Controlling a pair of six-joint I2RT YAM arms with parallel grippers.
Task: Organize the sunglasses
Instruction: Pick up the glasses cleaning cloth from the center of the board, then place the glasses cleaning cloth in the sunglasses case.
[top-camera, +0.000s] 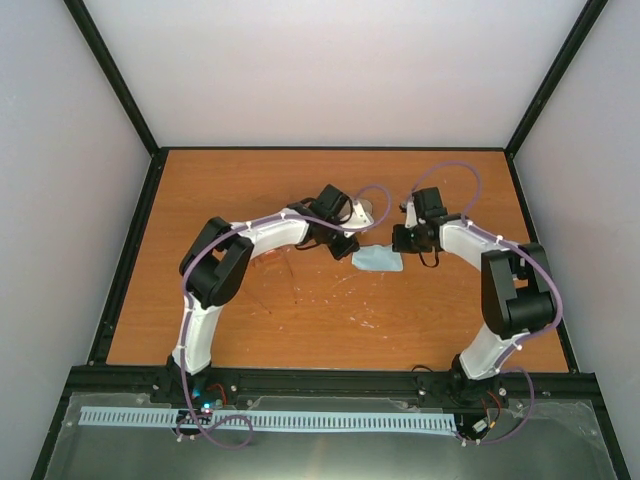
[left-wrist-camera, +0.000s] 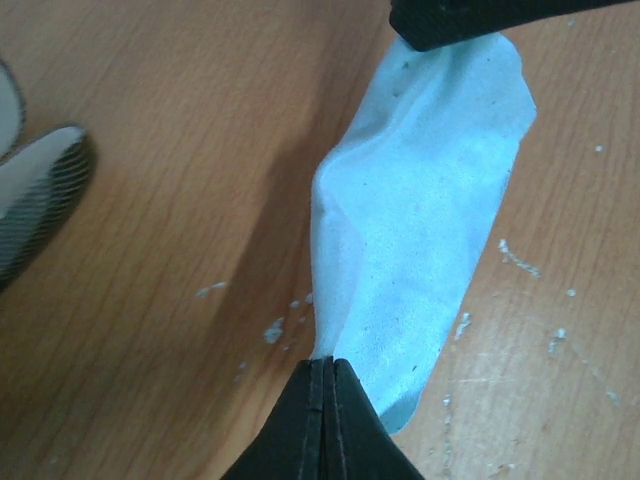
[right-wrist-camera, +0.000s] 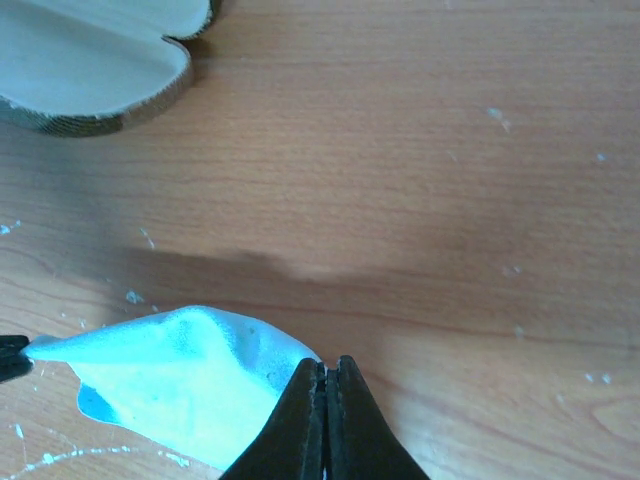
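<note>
The sunglasses show in the top view, on the table by my left arm. A light blue cloth (top-camera: 378, 260) is held just above the wooden table between my two grippers. My left gripper (left-wrist-camera: 325, 365) is shut on one corner of the cloth (left-wrist-camera: 420, 220). The right gripper (right-wrist-camera: 322, 368) is shut on the opposite corner of the cloth (right-wrist-camera: 180, 370). In the top view the left gripper (top-camera: 350, 248) and the right gripper (top-camera: 400, 240) face each other across the cloth. The cloth hangs slightly raised and folded between them.
An open tan case (right-wrist-camera: 90, 70) with a pale lining lies just beyond the cloth, also seen as the case (left-wrist-camera: 35, 200) in the left wrist view and the case (top-camera: 366, 208) from above. White scuffs mark the table (top-camera: 300, 320). Black rails edge it.
</note>
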